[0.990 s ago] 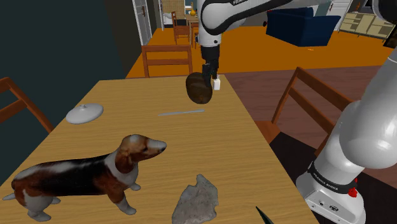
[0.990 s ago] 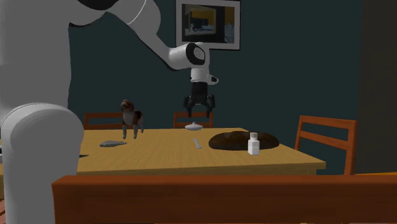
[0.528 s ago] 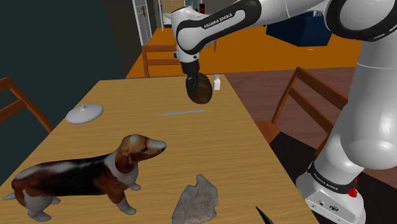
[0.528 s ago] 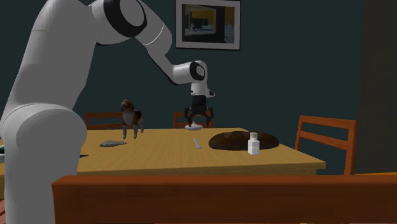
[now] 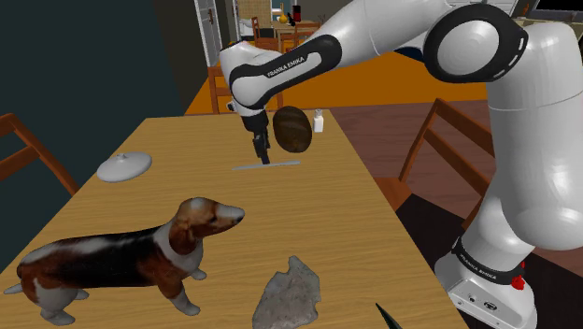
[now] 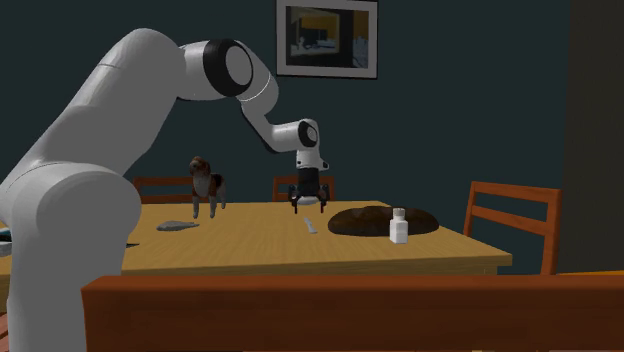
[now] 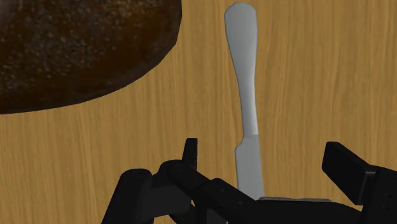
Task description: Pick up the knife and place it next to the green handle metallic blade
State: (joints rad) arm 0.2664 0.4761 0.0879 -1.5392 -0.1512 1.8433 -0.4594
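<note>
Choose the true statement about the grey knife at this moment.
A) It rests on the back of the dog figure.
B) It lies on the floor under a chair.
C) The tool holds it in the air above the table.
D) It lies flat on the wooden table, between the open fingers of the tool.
D: in the wrist view the knife lies flat on the wooden table, and the tool is open, with its fingers apart on either side, not touching it.

The knife's (image 7: 245, 95) end is disappearing under the tool (image 7: 266, 154) in the wrist view, a brown lump (image 7: 76, 44) is running off frame, and the shoulder view's bottom edge is cropping a dark green sliver (image 5: 388, 320).
</note>
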